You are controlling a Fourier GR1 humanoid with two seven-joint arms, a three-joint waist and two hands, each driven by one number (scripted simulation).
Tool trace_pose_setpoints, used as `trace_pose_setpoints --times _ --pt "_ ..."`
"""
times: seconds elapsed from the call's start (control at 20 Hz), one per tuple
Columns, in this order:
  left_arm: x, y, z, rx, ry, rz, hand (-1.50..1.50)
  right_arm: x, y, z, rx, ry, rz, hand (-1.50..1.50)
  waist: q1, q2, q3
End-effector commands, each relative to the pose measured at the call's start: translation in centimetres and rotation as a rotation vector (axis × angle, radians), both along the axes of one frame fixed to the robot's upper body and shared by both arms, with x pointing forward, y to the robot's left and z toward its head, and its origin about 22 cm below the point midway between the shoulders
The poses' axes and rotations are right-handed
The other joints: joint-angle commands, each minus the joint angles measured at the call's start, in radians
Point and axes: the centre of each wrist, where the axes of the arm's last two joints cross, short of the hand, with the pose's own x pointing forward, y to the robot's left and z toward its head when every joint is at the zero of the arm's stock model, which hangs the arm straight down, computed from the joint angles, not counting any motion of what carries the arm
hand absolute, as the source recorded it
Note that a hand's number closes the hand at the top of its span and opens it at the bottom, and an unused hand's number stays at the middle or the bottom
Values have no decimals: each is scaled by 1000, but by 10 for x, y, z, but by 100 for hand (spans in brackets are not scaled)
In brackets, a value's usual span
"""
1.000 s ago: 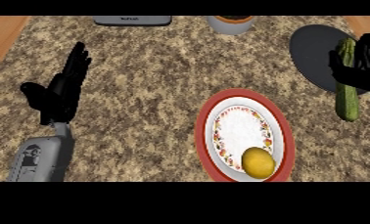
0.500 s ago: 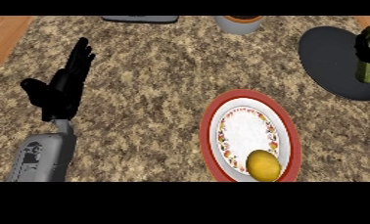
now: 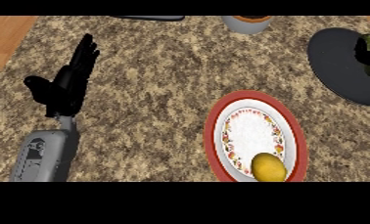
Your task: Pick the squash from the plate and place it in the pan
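Head view cuts off my right robot hand (image 3: 360, 54) above the pan (image 3: 332, 66), its grip I cannot tell; left robot hand (image 3: 69, 83) rests open. I should lower inside the rim before releasing.

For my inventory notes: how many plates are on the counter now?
1. The red-rimmed plate lies at the lower right, with a yellow fruit on it. The dark pan at the right edge is no plate. None seems hidden.
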Motion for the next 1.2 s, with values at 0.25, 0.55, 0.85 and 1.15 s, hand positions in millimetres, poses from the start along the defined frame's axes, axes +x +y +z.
trace_pose_setpoints --times 0.25,0.55,0.85,1.15 --pt "1 -6 -3 2 14 -34 0 4 1 -25 280 279 125 -150 24 9 1" --pt "3 -1 -1 4 -1 -1 0 -5 -7 -37 299 184 175 -150 9 10 3" --pt "-6 4 -11 3 4 11 0 -21 -27 -39 512 -71 150 -150 -16 0 3" --pt "-7 15 -9 0 29 54 0 -68 -84 -27 716 -35 290 -150 -58 -21 -2"
